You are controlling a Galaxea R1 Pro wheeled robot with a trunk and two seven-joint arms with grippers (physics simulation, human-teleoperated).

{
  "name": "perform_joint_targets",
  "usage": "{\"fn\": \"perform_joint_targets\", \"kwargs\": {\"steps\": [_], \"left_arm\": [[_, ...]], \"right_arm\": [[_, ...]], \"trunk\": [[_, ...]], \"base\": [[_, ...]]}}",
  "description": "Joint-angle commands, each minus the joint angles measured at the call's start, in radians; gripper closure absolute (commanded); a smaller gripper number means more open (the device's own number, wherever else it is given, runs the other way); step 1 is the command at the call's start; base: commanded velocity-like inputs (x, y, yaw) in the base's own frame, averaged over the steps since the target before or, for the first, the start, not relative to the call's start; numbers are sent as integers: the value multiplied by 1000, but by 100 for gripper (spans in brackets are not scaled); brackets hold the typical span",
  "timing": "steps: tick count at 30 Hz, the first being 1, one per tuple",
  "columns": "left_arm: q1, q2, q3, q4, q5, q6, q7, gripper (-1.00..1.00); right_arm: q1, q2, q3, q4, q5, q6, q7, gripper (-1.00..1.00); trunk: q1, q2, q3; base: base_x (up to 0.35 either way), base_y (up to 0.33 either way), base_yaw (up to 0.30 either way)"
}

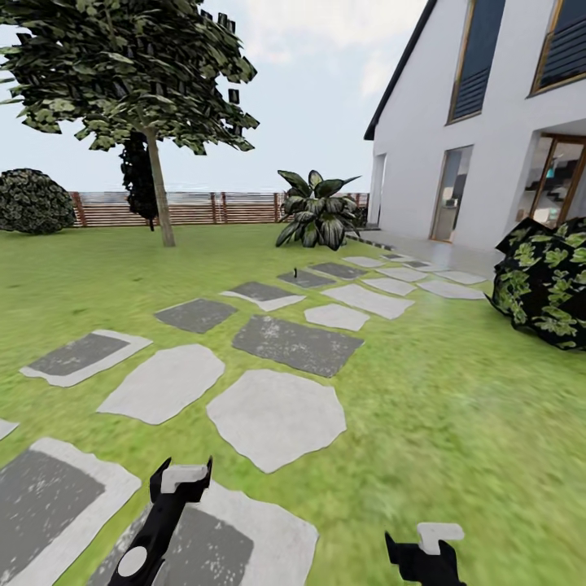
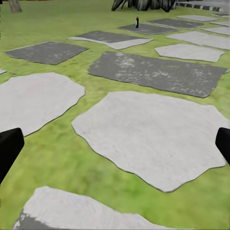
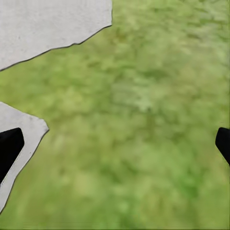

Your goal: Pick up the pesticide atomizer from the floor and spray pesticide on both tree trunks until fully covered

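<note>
1. Progress: early stage, by my read. Nothing picked up, nothing sprayed as far as the pictures show.
2. Left gripper point(image 1: 186, 474) low over the stepping stones point(image 1: 275, 417). In the left wrist view its fingertips point(image 2: 9, 146) sit at opposite edges of the frame, wide apart, nothing between them.
3. Right gripper point(image 1: 425, 544) over the lawn point(image 1: 456, 407) just beside the paving. Its fingertips point(image 3: 9, 143) are likewise spread, empty, with grass under them.
4. Pesticide atomizer: probably the small dark upright object point(image 1: 294, 271) on the far stones, well ahead of both arms; it also shows in the left wrist view point(image 2: 137, 21). Too small to confirm.
5. One tree point(image 1: 130, 73) stands far ahead to the left, in front of the wooden fence point(image 1: 212, 207). Its tree trunk point(image 1: 160, 195) looks bare, no visible coating.
6. Second tree isn't identifiable from here. House point(image 1: 488, 122) on the right, leafy plant point(image 1: 317, 212) near its corner, dark bush point(image 1: 549, 281) at right.
7. Remaining: drive up to the object, grasp it, reach each tree, cover both trunks. Basically the whole task.
</note>
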Motion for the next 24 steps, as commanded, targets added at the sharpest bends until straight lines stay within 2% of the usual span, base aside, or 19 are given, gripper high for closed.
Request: {"fn": "perform_joint_targets", "kwargs": {"steps": [1, 24], "left_arm": [[0, 0, 0, 0, 0, 0, 0, -100], [0, 0, 1, 0, 0, 0, 0, -100]], "right_arm": [[0, 0, 0, 0, 0, 0, 0, -100], [0, 3, 1, 2, 8, 0, -3, -100]], "trunk": [[0, 0, 0], [0, 0, 0]], "base": [[335, 0, 0], [335, 0, 0]]}}
